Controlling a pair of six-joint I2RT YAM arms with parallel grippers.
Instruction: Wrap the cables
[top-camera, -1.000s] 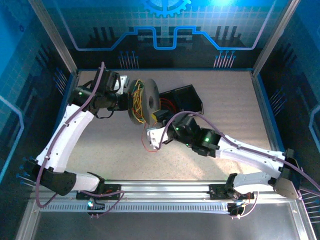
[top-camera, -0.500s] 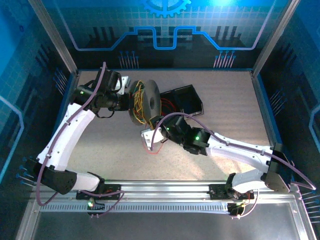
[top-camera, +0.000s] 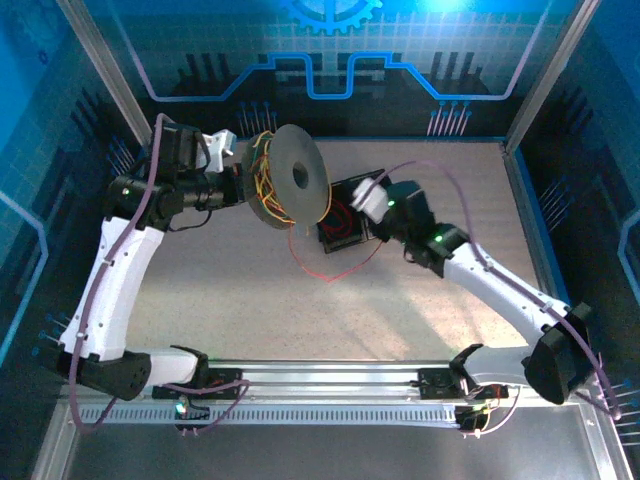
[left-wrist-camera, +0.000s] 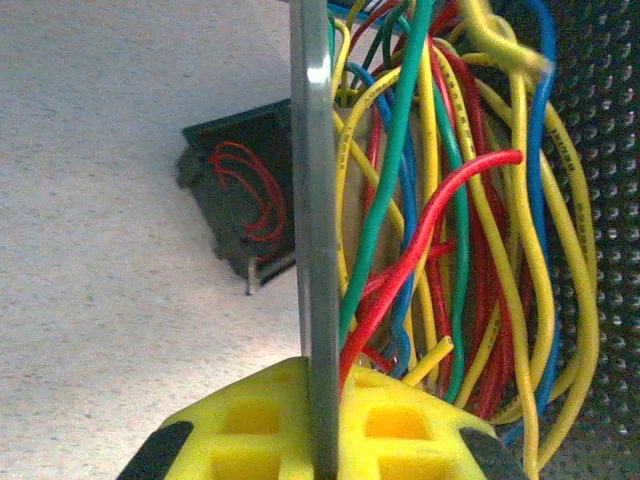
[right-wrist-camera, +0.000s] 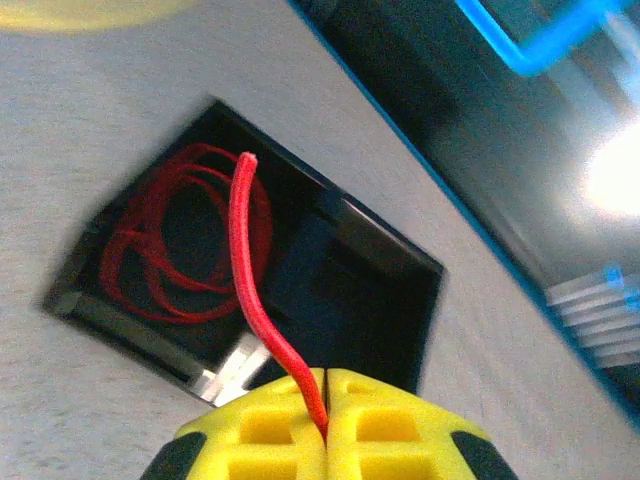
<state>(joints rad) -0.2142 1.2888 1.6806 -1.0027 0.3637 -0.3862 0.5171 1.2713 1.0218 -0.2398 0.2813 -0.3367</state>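
Pale speckled desk (top-camera: 440, 290). Black round perforated spool (top-camera: 298, 185) is held on edge at upper centre of the top view, with the left claw (left-wrist-camera: 320, 405) pinched shut on its thin rim. Loose multicoloured cables (left-wrist-camera: 450, 230) bunch on its core. Open black rectangular tray (top-camera: 372, 186) sits centre right, red coils inside. Right claw (right-wrist-camera: 325, 400) is fully closed on one thin red cable (right-wrist-camera: 245, 260), which sags in a loop below the spool.

Risk: the grip is near the cable's end, so tension could pull it free. Slack may snag the tray.

Blue-tinted light, bright glare above, blurry wrist views
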